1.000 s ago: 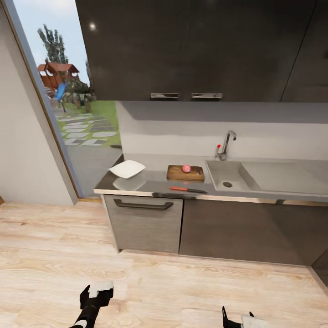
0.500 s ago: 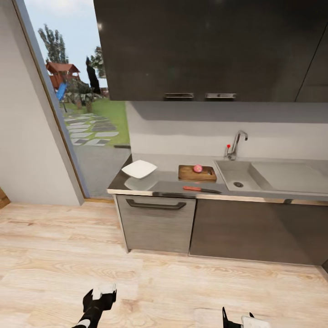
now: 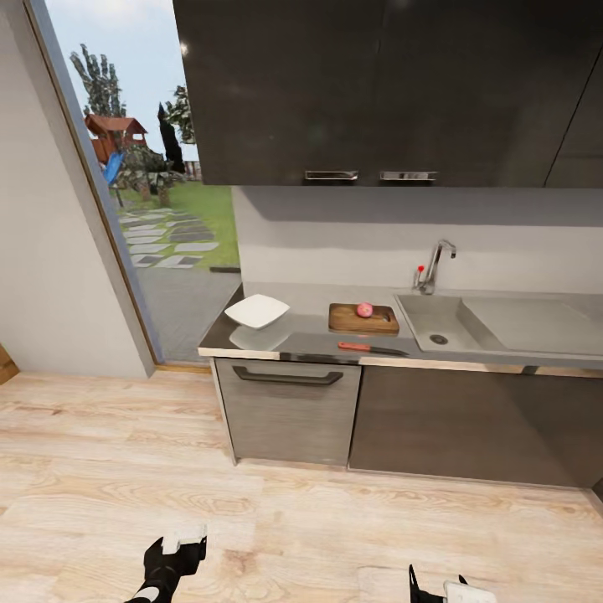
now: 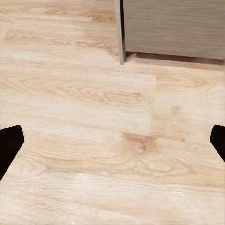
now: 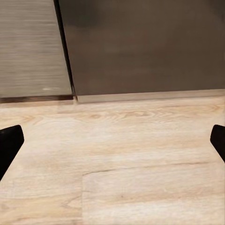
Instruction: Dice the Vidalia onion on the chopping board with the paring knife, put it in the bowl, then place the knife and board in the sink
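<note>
Onion (image 3: 364, 310) sits on the chopping board (image 3: 347, 319), on the countertop (image 3: 293, 342) beside the sink (image 3: 435, 322). Knife (image 3: 371, 347) lies just in front; bowl (image 3: 257, 311) to the board's left. Left gripper (image 4: 112, 140) and right gripper (image 5: 112, 140) hang low over the wood floor (image 3: 100, 469), jaws spread, holding nothing.

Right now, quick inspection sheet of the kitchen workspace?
Surface: countertop, glossy grey, over dark cabinets.
Job's things: onion whole on the board; knife on the counter in front of the board, near the edge; bowl at the counter's left end, apart from the board, nothing in it; sink right of the board, nothing in the basin.
Clutter: nothing seen.
Grippers: left gripper and right gripper low over the wood floor, short of the counter, both open, holding nothing.
Cables: nothing seen.
Surroundings: wall cabinets above, glass door to a garden at left.
</note>
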{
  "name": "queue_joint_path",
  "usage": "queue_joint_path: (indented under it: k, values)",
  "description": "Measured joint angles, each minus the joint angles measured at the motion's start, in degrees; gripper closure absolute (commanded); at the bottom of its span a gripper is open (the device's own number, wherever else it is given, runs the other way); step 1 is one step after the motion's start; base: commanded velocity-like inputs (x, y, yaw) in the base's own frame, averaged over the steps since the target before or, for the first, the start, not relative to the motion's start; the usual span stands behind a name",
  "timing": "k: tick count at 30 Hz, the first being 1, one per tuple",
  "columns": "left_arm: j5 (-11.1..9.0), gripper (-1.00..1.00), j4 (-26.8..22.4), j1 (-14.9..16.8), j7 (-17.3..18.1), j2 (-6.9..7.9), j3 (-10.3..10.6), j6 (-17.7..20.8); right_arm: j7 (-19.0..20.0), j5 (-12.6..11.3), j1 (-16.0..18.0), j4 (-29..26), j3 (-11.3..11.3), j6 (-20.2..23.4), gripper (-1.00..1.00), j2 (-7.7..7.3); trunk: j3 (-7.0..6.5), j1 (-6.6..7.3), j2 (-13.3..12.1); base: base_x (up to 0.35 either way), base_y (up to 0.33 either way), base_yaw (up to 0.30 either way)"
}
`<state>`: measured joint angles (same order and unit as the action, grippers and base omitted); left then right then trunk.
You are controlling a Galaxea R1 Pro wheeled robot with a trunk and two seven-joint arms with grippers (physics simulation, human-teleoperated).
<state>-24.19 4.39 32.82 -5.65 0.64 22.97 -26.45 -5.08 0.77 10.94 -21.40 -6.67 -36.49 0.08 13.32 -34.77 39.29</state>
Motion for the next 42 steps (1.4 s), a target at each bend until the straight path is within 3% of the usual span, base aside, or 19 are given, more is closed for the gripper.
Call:
queue_joint_path:
  k: [42]
  values:
    - [0.01,-1.00,0.00,0.03,-0.03,0.09,-0.05,0.07,-0.12,0.00,0.00,0.08,0.03,0.26,-1.00,0.06,0.00,0.00,0.00,0.000,0.000,0.000]
